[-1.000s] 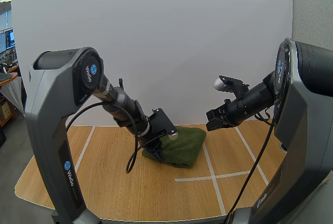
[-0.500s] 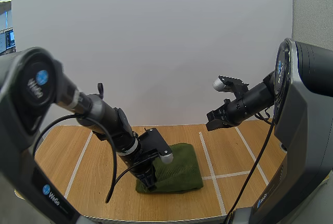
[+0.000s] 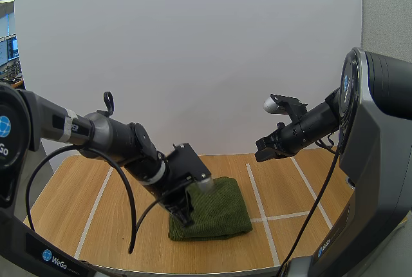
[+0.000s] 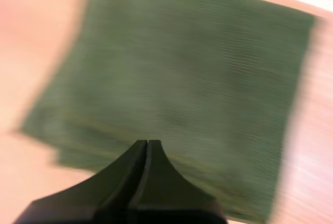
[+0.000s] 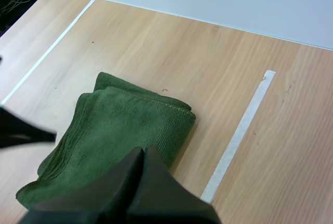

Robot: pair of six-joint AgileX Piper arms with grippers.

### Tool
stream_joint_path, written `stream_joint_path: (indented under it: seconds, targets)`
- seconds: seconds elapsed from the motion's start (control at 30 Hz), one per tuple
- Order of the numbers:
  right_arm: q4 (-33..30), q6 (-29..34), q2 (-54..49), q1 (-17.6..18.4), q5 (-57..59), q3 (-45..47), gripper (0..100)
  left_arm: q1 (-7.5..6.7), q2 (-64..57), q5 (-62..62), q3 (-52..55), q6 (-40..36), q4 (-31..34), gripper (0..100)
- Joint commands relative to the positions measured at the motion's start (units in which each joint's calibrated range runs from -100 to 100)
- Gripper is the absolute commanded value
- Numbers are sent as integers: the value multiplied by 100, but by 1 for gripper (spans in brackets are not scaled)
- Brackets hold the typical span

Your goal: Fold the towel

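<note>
Towel (image 3: 215,207): folded, laid flat on bench (image 3: 296,232).
Left gripper (image 4: 147,144): closed on nothing, held over towel.
Right gripper (image 5: 143,152): closed on nothing, raised above bench.

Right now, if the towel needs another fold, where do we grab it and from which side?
Probably the towel at its layered open edge on the left arm's side, approached from there: the stacked layers showing there look easy to pinch. The edge toward the tape line is a rounded fold. The left gripper, shut, must open first.

Nubby green cloth towel (image 5: 119,140) on smooth wood table (image 5: 171,52).
</note>
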Motion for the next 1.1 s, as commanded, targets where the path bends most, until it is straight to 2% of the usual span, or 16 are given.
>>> stream_joint_path:
  seconds: [0.0, 0.17, 0.4, 0.47, 0.53, 0.7, 0.8, 0.87, 1.07]
  targets:
    - [-63, -21, -78, -7, 75, 7, 0, 434, -36, -1496, -453, -154, 45, 0]
    - [-117, -11, -78, -7, 75, 7, 0, 694, 408, -1398, -1054, -88, -85, 0]
    - [-283, 70, -78, -7, 75, 7, 0, 700, 1256, -541, -1814, -84, -478, 0]
    - [-346, 83, -78, -7, 75, 7, 0, 700, 1460, -196, -1948, -73, -566, 7]
    - [-370, 93, -78, -7, 75, 7, 0, 700, 1652, 152, -2068, -69, -591, 19]
    - [-394, 103, -78, -7, 75, 7, 0, 700, 2041, 586, -2288, -69, -604, 62]
    - [-394, 103, -78, -7, 75, 7, 0, 700, 2185, 602, -2337, -69, -618, 78]
    - [-395, 112, -78, -7, 75, 7, 0, 700, 2293, 621, -2357, -69, -630, 83]
    - [-395, 204, -78, -7, 75, 7, 0, 700, 2580, 1321, -2530, -69, -740, 83]
